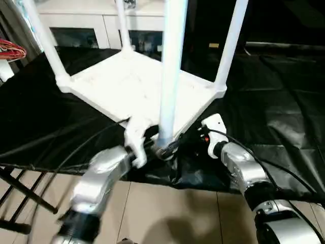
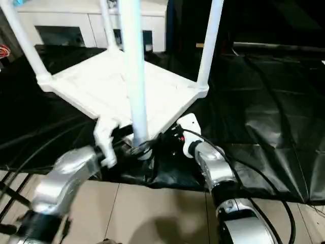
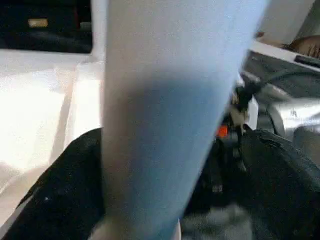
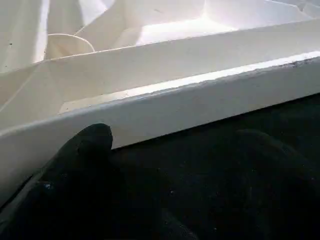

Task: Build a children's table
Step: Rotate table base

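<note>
The tabletop [image 1: 137, 86] lay upside down on the black drape [image 1: 284, 101], ribbed underside up, one corner toward the robot. Three legs stood upright in its corner sockets: the left leg [image 1: 43, 38], the far leg [image 1: 123, 23] and the right leg [image 1: 231, 40]. Their upper ends were cut off by the top edge of both eye views.

The near leg [image 1: 171, 71] stood at the near corner, its top also cut off. Its foot sat among the two grippers and some black cables, so whether it was seated in the socket could not be made out.

The left gripper [image 1: 155, 145] reached in from the left at the base of the near leg. In the left wrist view the leg [image 3: 170, 115] filled the middle, with black fingers [image 3: 55, 200] on either side of it. They looked to be closed around the tube, though actual contact was blurred.

The right gripper [image 1: 190, 140] sat at the right of the same corner, just beside the tabletop edge. In the right wrist view one black finger [image 4: 85, 155] lay against the white rim [image 4: 200, 95]; the other was lost against the dark drape, so whether that hand was spread or pinched could not be told.

Beyond the drape stood a white cabinet [image 1: 91, 20], partly hidden behind the legs.
</note>
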